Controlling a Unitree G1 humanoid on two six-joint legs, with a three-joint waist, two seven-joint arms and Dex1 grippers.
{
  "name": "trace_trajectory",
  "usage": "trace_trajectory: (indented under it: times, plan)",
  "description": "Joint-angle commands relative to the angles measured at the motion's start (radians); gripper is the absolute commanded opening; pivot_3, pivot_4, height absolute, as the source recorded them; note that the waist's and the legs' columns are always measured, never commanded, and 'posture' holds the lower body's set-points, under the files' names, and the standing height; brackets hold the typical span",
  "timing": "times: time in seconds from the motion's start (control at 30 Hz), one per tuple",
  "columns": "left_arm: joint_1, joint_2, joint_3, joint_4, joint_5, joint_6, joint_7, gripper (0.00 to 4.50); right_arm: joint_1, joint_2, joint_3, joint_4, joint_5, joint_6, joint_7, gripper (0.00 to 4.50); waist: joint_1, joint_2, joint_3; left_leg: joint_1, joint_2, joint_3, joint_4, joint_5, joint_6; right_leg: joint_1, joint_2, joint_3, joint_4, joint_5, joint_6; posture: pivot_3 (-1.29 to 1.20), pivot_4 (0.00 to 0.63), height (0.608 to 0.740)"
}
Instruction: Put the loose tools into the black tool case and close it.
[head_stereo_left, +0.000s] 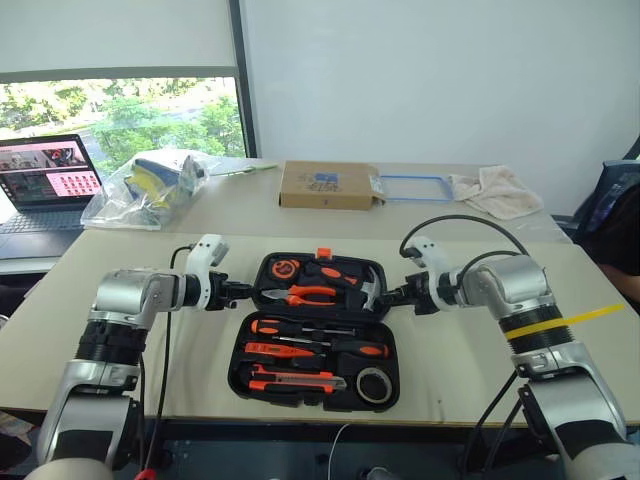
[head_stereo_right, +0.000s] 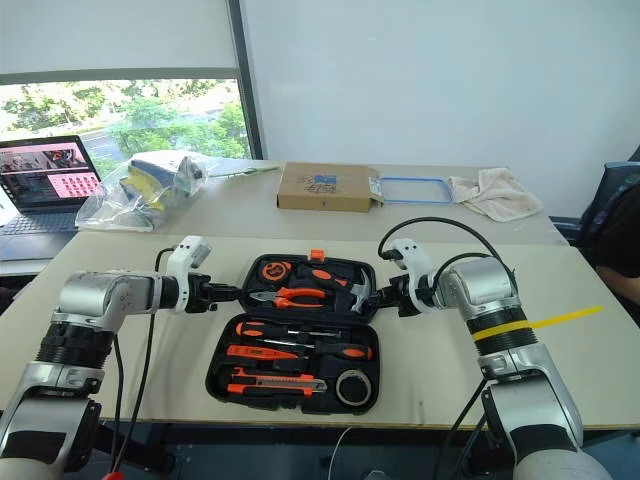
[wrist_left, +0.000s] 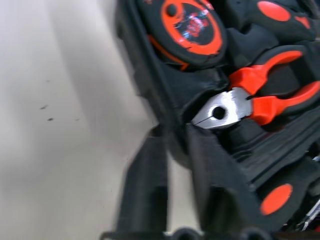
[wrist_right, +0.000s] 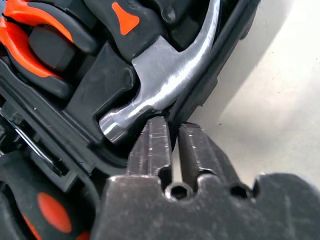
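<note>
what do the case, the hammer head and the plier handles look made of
Case: matte black moulded plastic, judging by its shaped recesses and rounded corners.
Hammer head: polished bare metal, likely steel; it is bright and shows fine scratches.
Plier handles: smooth orange coating, probably rubber or plastic, over grey metal jaws.

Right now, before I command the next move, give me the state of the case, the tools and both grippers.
black tool case: open flat on the table, lid not yet folded over.
screwdrivers: seated in the near half.
utility knife: seated in the near half.
tape roll: in its recess.
pliers: in the far half.
hammer: in the far half.
left gripper: shut on the far half's left rim.
right gripper: shut on its right rim.
</note>
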Motion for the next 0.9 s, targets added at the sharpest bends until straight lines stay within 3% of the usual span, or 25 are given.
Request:
trace_trajectory:
  times: [0.03, 0.23, 0.37, 0.47, 0.6, 0.73, 0.9]
  plan:
    - [0.026, -0.019, 0.057, -0.006, -0.008, -0.005, 0.04, 0.03, 0.018, 0.017, -0.062, -0.008, -0.015, -0.113, -0.026, 0.0, 0.0, 0.0, 0.0, 0.0, 0.0, 0.0, 0.0, 0.0, 0.0, 0.0, 0.0, 0.0, 0.0, 0.001, 0.0, 0.0, 0.15, 0.74]
    - [0.078, -0.098, 0.218, -0.027, -0.054, -0.19, 0.084, 0.03, 0.097, 0.02, -0.095, -0.107, -0.043, -0.52, 0.069, 0.0, 0.003, 0.0, 0.0, -0.001, 0.0, 0.0, 0.0, 0.003, -0.001, -0.002, 0.0, 0.001, 0.0, 0.004, -0.001, 0.0, 0.15, 0.74]
    - [0.234, -0.179, 0.303, -0.189, -0.082, -0.607, -0.031, 0.03, 0.206, 0.01, -0.119, -0.161, -0.091, -0.856, 0.109, 0.0, 0.002, 0.0, 0.001, -0.004, 0.0, 0.0, 0.0, 0.004, -0.002, -0.005, 0.0, 0.001, 0.0, 0.005, -0.001, 0.0, 0.15, 0.74]
    - [0.341, -0.157, 0.274, -0.262, -0.039, -0.706, -0.064, 0.03, 0.308, -0.009, -0.13, -0.175, -0.138, -1.088, 0.132, 0.0, 0.002, 0.0, 0.001, -0.007, 0.001, 0.0, -0.001, 0.004, -0.002, -0.008, 0.0, -0.001, -0.002, 0.005, -0.001, 0.0, 0.15, 0.74]
    - [0.478, -0.115, 0.23, -0.282, 0.066, -1.002, -0.149, 0.03, 0.449, -0.056, -0.111, -0.142, -0.23, -1.438, 0.174, 0.0, 0.003, 0.0, 0.001, -0.007, -0.001, 0.001, -0.01, 0.004, -0.002, -0.009, -0.001, -0.003, -0.009, 0.005, -0.001, 0.0, 0.15, 0.74]
    - [0.6, -0.048, 0.169, -0.191, 0.2, -1.388, -0.248, 0.03, 0.524, -0.103, -0.071, -0.052, -0.368, -1.78, 0.141, 0.0, 0.002, 0.001, 0.0, -0.003, 0.0, 0.001, -0.016, 0.004, -0.002, -0.004, -0.001, -0.008, -0.017, 0.005, -0.001, 0.0, 0.15, 0.74]
    - [0.649, 0.021, 0.111, -0.025, 0.3, -1.75, -0.287, 0.03, 0.558, -0.144, -0.032, 0.069, -0.544, -2.055, 0.043, 0.0, 0.003, 0.002, -0.001, 0.013, 0.002, 0.005, -0.016, 0.002, 0.0, 0.01, -0.002, -0.008, -0.02, 0.004, -0.002, 0.0, 0.15, 0.74]
